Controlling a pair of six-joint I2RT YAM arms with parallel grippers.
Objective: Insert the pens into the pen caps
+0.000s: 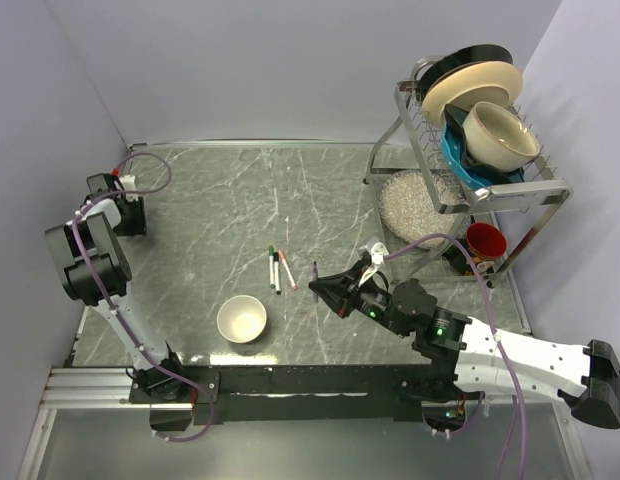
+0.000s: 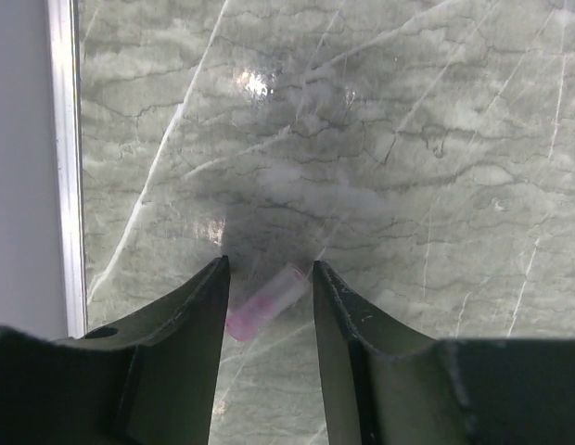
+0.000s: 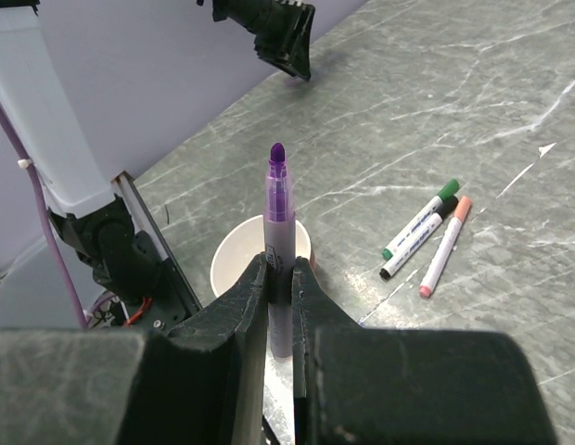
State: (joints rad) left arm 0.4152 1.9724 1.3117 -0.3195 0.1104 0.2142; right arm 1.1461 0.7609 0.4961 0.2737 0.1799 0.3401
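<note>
Pens (image 3: 419, 225): three lay apparently capped beyond the right end effector (image 3: 281, 269), which pinched the uncapped purple pen (image 3: 278, 199); its cap (image 2: 264, 301) lay between the left end effector's (image 2: 269, 264) spread fingers (image 2: 199, 315).

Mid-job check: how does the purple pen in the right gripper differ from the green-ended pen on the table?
The purple pen stands upright, clamped in the right gripper; the green-ended pen lies flat on the table, untouched. The purple pen's tip is bare, while the green-ended pen wears its cap. Their end colours differ too, purple against green. Both have slim, pale barrels.
</note>
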